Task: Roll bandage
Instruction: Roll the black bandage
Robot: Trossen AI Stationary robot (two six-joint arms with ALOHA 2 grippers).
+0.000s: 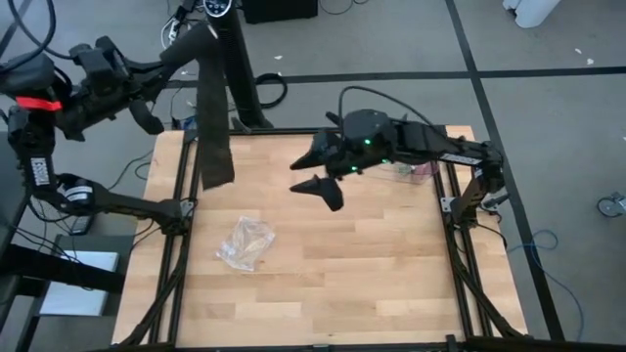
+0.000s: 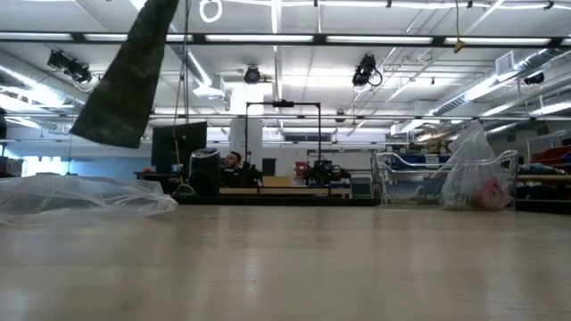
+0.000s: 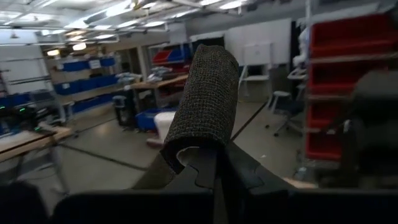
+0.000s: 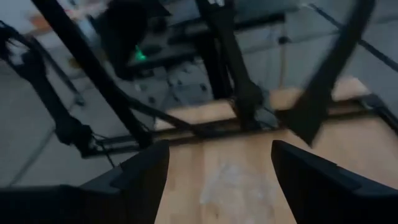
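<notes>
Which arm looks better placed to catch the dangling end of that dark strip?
Probably the right. Its end effector is open and empty above the table, near the hanging bandage. The left end effector is shut on the bandage's top end, holding it up off the table, so it is occupied.

No legible text, numbers or brand marks in any view. White label [image 1: 39, 169] on the left arm carries print, too small to read. Bins and shelves in the room behind show no readable signs.
</notes>
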